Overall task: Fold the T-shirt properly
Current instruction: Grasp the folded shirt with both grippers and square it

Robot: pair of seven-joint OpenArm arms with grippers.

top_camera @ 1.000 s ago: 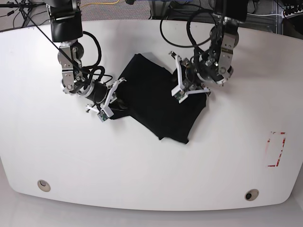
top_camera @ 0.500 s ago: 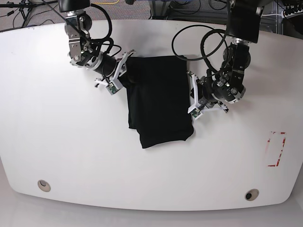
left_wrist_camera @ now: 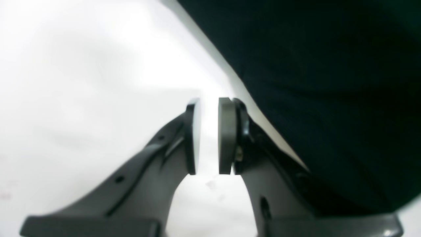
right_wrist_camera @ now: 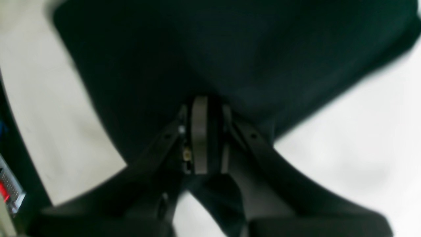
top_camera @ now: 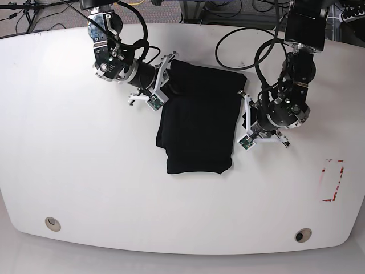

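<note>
The black T-shirt [top_camera: 199,120] lies folded as a long rectangle in the middle of the white table, plain black side up, with no print showing. My right gripper [top_camera: 162,80] is at its far left corner and is shut on a fold of the cloth; the right wrist view shows the gripper [right_wrist_camera: 205,98] closed on the black T-shirt [right_wrist_camera: 213,49]. My left gripper [top_camera: 244,119] sits at the shirt's right edge. In the left wrist view the left gripper [left_wrist_camera: 209,102] stands a narrow gap apart with only bare table between its pads, and the T-shirt [left_wrist_camera: 329,82] lies just beside it.
A red rectangular marking [top_camera: 332,180] is on the table at the right. Two round holes [top_camera: 52,223] [top_camera: 303,234] sit near the front edge. Cables and equipment lie beyond the table's far edge.
The shirt has swung round from slanted to lying straight, short side toward the front. The right arm moved toward the back. The left gripper now sits beside the edge with nothing between its pads.
</note>
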